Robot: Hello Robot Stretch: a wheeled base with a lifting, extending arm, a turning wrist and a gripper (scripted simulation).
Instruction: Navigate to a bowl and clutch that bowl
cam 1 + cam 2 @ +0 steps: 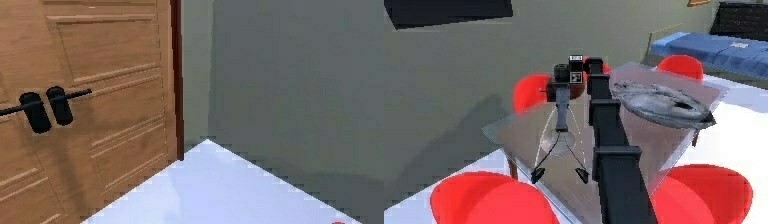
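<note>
Forward view: a wooden door [100, 90]. Arm side view: the gripper [559, 177] holds nothing over the table [514, 135]; a grey bowl [664, 100], stretched sideways, lies to its right.

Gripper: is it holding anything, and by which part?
No, nothing. The gripper shows its far end against the glass table, its fingers open with nothing between them, so there is no hold or held part.

Red chair [484, 200] half off the arm side view's bottom edge — bed [704, 50] off its right.

Bowl [664, 102] on table [512, 135], chairs [489, 200] around, bed [704, 50] behind.
</note>
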